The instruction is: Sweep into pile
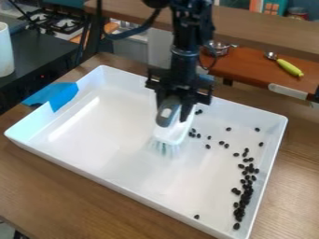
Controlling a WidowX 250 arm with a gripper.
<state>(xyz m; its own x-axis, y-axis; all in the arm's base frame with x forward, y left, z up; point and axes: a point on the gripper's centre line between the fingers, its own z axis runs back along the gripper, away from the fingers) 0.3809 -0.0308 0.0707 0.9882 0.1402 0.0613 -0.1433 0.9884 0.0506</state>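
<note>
Black gripper (176, 103) over the upper middle of a white tray (93, 175), hanging from the arm at the top edge of the view; its fingers pinch the handle of a brush (167, 113), grey handle upward, white head below, pale bristles (163, 148) pointing down at the tray floor; whether they touch it, I cannot tell.

Dark beans (244, 201) all inside the tray, on its right half as viewed; thickest in a long, uneven band beside the right wall, most crowded toward the lower right corner, some there touching; looser ones between that band and the brush, a few just beside the brush head; a single bean (196, 216) apart from the rest, near the lower wall; the beans nearest the brush lie to its right, apart from the bristles.

Tray on a wooden table (50, 186), set at an angle; blue tape (61, 95) over its upper left wall and onto the table; beyond, a toy stove (53, 21) at upper left, a white cylinder (5, 49) at the left edge; behind the tray at right, a metal pot (218, 48), a metal spoon (270, 55) and a yellow-green object (289, 67) on a reddish-brown surface (246, 67).
</note>
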